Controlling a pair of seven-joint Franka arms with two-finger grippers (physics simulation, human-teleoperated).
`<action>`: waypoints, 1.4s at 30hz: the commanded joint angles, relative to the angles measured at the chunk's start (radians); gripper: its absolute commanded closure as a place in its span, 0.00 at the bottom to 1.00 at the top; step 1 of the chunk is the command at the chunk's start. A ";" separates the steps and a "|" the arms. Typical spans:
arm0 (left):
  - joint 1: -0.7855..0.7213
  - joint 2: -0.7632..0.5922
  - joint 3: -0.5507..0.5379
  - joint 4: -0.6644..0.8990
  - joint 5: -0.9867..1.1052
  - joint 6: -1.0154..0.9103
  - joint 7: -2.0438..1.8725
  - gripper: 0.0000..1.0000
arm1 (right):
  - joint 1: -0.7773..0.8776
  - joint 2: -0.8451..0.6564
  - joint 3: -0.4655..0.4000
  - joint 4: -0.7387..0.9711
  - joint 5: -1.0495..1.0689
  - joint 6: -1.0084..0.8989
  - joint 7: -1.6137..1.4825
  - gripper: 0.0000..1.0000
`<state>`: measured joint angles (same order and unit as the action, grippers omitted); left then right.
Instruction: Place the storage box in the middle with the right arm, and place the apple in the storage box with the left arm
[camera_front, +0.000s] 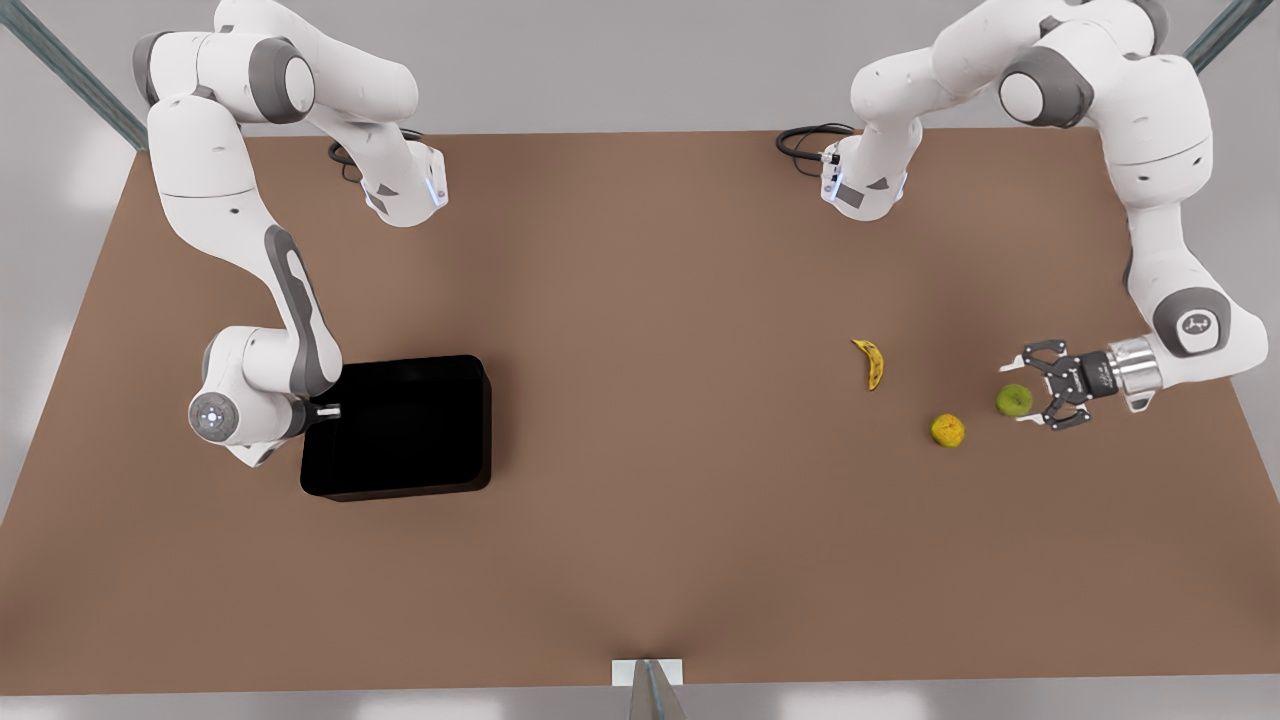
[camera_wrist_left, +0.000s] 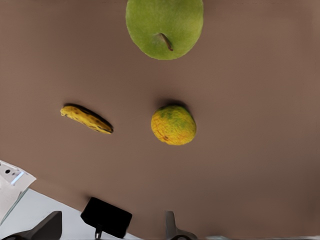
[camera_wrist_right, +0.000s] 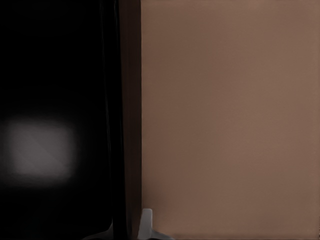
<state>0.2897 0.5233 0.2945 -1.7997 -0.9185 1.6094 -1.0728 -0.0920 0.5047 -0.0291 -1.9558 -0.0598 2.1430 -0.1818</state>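
A brown table bears storage box, banana, orange fruit, apple.

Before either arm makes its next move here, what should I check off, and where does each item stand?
1. Left tool open near the apple: ok.
2. Apple not yet lifted off the table: ok.
3. Orange fruit and banana apart from the apple: ok.
4. Right tool at the storage box wall: ok; grip closed: cannot tell.
5. Storage box in the middle: not ok, it sits toward the front view's left.
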 joint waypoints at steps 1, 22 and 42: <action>0.002 0.001 0.000 0.000 -0.007 0.001 0.001 0.00 | 0.000 0.000 0.000 0.000 0.000 0.000 -0.001 0.76; 0.054 0.162 0.040 0.002 -0.131 0.020 0.375 0.00 | 0.172 0.038 0.014 0.261 0.009 -0.075 -0.110 0.79; 0.083 0.227 0.049 0.017 -0.141 0.012 0.475 0.00 | 0.614 0.472 0.031 0.833 0.190 -0.041 -0.051 0.62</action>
<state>0.3741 0.7543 0.3527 -1.7811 -1.0535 1.6214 -0.5958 0.5216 0.9785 0.0015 -1.1229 0.1303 2.1015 -0.2331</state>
